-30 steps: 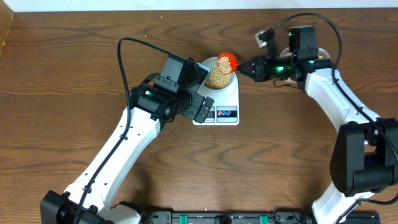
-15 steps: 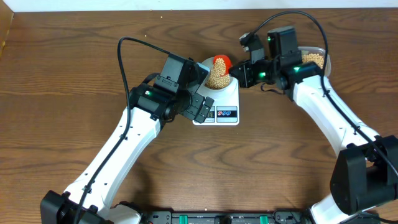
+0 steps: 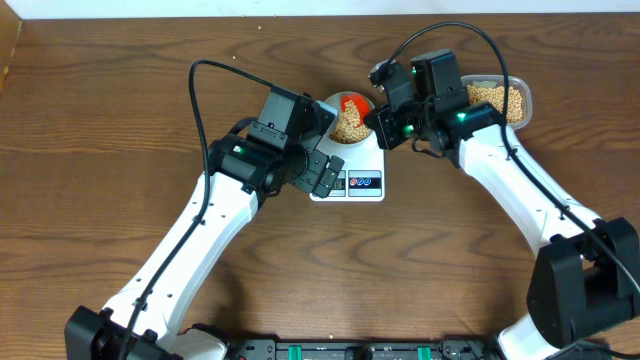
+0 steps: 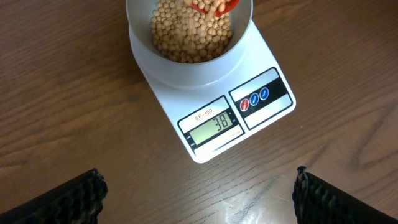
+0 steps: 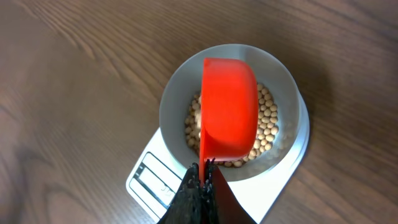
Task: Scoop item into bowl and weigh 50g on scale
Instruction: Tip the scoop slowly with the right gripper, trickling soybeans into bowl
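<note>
My right gripper (image 5: 202, 173) pinches the red scoop (image 5: 229, 106) by its thin handle above the bowl (image 4: 186, 73) on the scale (image 4: 217, 121), where light, hard, free-rolling beans (image 4: 180, 31) lie; my left gripper (image 4: 199, 199) hangs wide open, empty, nearer.

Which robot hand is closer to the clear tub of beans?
Right. The right gripper sits beside the tub, holding a red scoop over the bowl. The left gripper hovers open on the scale's left side.
</note>
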Robot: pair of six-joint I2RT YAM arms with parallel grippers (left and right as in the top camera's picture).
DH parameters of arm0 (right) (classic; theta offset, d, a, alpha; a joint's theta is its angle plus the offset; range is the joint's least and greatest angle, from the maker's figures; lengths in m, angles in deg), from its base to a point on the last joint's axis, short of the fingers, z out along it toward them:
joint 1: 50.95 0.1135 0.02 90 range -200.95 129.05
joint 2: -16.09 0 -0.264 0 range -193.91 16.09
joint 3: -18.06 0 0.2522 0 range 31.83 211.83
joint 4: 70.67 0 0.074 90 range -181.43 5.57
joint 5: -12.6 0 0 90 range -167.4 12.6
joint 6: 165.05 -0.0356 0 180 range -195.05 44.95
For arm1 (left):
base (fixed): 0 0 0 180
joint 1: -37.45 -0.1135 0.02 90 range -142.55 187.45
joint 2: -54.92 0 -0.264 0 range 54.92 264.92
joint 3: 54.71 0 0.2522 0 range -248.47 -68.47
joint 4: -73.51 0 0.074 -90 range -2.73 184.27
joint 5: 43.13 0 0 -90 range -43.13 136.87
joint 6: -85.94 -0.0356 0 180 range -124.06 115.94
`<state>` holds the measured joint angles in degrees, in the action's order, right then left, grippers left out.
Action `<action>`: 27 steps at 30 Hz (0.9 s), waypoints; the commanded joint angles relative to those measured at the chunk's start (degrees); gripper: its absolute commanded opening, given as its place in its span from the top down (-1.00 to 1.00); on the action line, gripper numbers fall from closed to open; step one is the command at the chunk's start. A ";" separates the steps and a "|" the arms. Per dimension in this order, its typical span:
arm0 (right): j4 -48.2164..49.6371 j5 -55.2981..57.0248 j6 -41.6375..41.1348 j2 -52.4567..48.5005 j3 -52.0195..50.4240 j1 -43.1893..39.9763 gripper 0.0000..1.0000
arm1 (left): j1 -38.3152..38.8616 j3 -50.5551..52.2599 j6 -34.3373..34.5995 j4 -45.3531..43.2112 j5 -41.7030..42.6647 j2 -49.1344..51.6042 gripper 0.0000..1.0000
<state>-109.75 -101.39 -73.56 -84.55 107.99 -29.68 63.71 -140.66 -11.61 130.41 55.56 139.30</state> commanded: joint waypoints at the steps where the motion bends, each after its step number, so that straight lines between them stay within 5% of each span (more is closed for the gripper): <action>1: 0.00 3.15 3.54 1.33 -0.09 1.03 0.97 | -0.22 -0.04 -0.35 0.13 0.09 0.35 -0.96; 27: -0.17 -14.16 -11.34 1.31 -0.09 -4.04 0.98 | -0.20 -0.04 -0.35 0.15 0.09 0.35 -0.96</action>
<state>-110.28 -112.25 -83.72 -84.55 107.99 -33.59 63.71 -140.66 -11.61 130.41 55.56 139.30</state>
